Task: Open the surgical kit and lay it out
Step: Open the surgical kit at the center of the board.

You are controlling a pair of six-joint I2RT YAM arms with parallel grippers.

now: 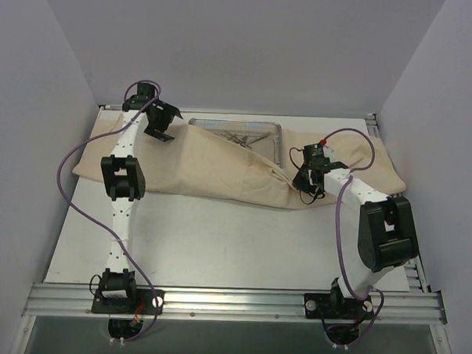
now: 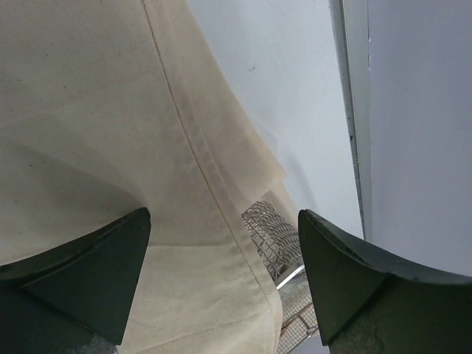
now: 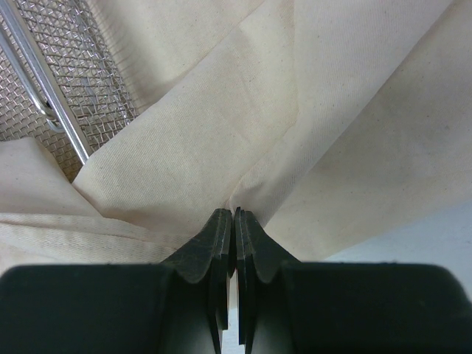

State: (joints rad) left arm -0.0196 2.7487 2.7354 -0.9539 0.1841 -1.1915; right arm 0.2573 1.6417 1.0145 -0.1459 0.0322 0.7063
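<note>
The beige cloth wrap (image 1: pixel 213 172) lies spread across the back of the table, still draped over the near side of the silver wire-mesh tray (image 1: pixel 265 131). Steel instruments (image 1: pixel 241 138) lie in the tray's uncovered far part. My left gripper (image 1: pixel 161 125) is open and empty, just above the cloth (image 2: pixel 110 110) beside the tray's left end (image 2: pixel 269 228). My right gripper (image 1: pixel 304 180) is shut on a fold of the cloth (image 3: pixel 221 110) at the tray's right front corner (image 3: pixel 66 81), with the fold pinched at the fingertips (image 3: pixel 221 221).
The white table (image 1: pixel 218 239) is bordered by an aluminium rail (image 1: pixel 238 302) at the near edge and grey walls on three sides. Purple cables (image 1: pixel 68 158) loop beside both arms. In the left wrist view the table's back edge rail (image 2: pixel 341 88) runs close to the wall.
</note>
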